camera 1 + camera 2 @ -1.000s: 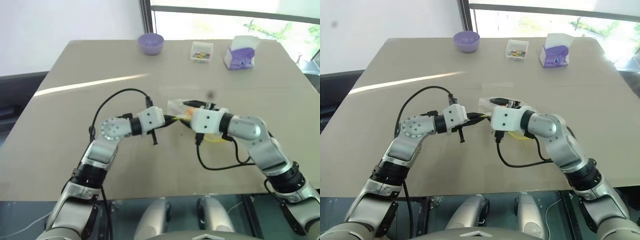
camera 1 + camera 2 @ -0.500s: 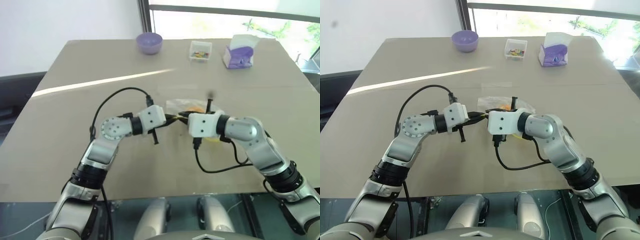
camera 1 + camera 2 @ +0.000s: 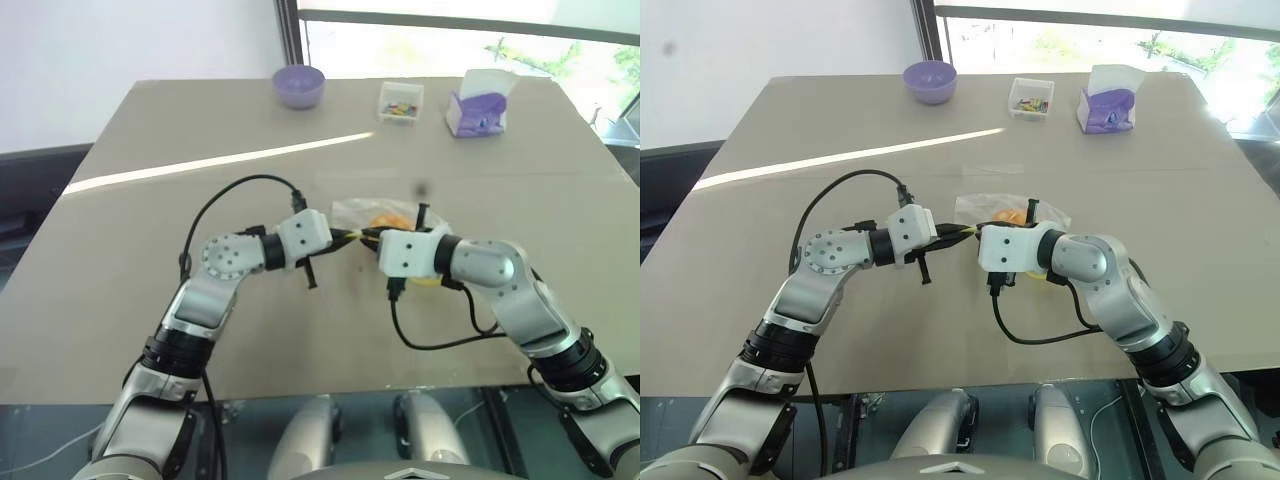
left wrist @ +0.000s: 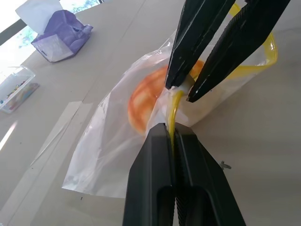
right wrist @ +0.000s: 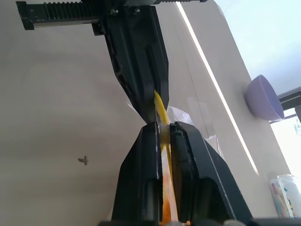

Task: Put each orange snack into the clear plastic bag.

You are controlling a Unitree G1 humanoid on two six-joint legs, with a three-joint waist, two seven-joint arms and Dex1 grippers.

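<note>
Both end effectors (image 4: 170,137) pinching bag seal (image 4: 172,106)

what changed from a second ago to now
The right gripper has closed its jaws on the yellow seal strip of the clear plastic bag, and that forearm has swung lower toward the table. The left gripper stays clamped on the same strip. The orange snack sits inside the bag as before, and the purple bowl, small clear box and tissue pack have not moved.
</note>
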